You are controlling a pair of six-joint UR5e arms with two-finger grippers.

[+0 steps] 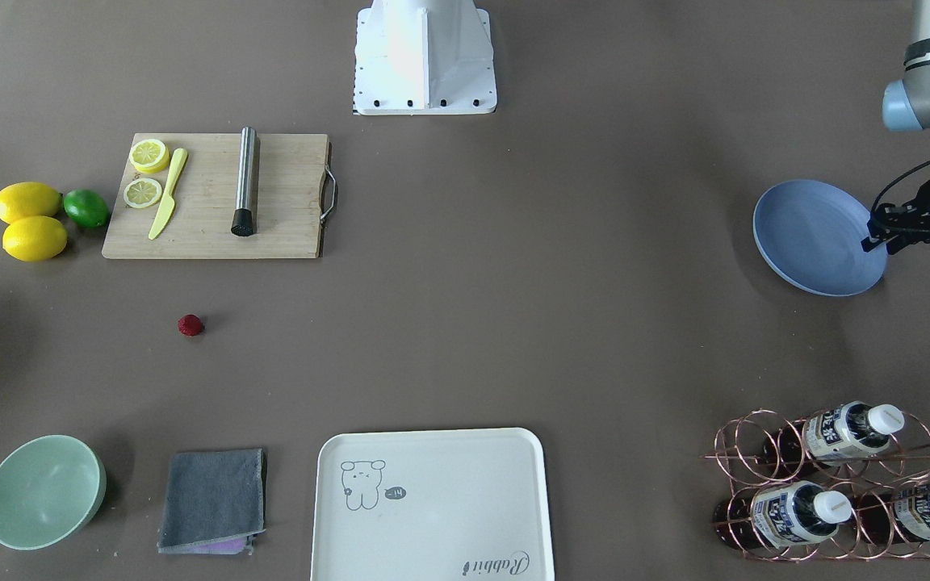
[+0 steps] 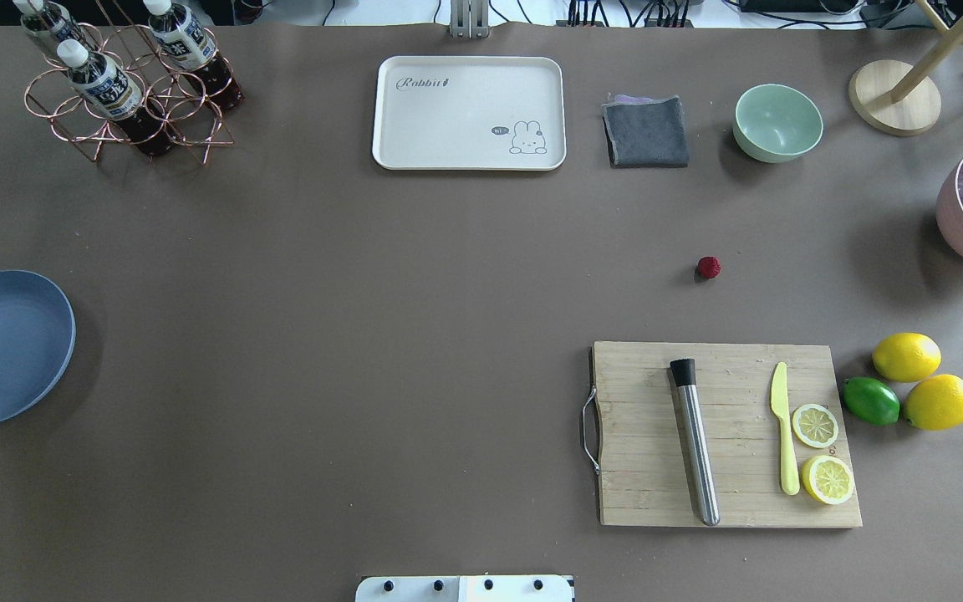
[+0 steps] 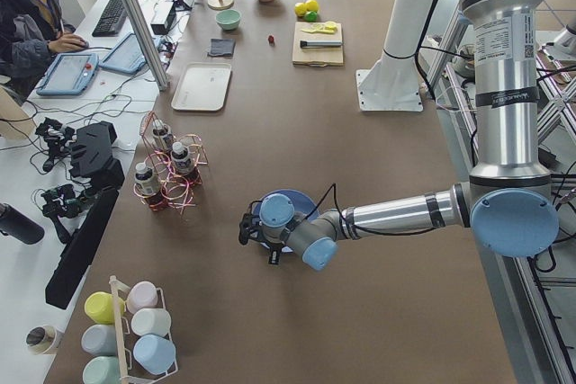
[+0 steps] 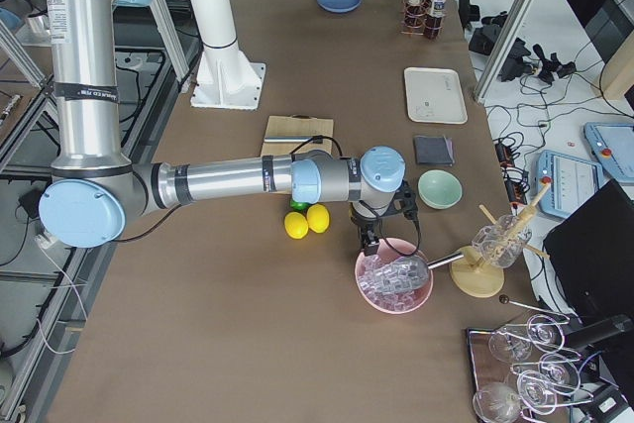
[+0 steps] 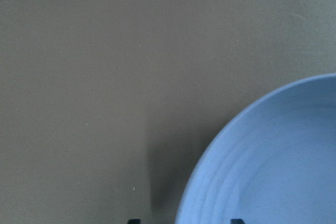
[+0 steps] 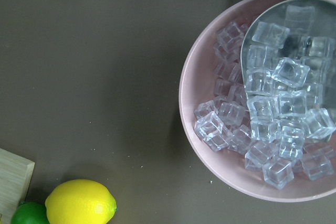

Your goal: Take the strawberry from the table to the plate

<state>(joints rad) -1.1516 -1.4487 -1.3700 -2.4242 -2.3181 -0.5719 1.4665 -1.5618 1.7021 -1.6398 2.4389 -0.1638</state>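
Strawberry: was found on the table, right half, mid-depth, with bare surface all round.
Plate: was set at the left edge; wide bare tabletop was left between it and the berry.
Left gripper: was held over the plate's outer rim, fingertips spread.
Right gripper: was held over the ice bowl near the right edge; jaw state could not be told.
Writing: "Rabbit" was read on the tray at the far edge.
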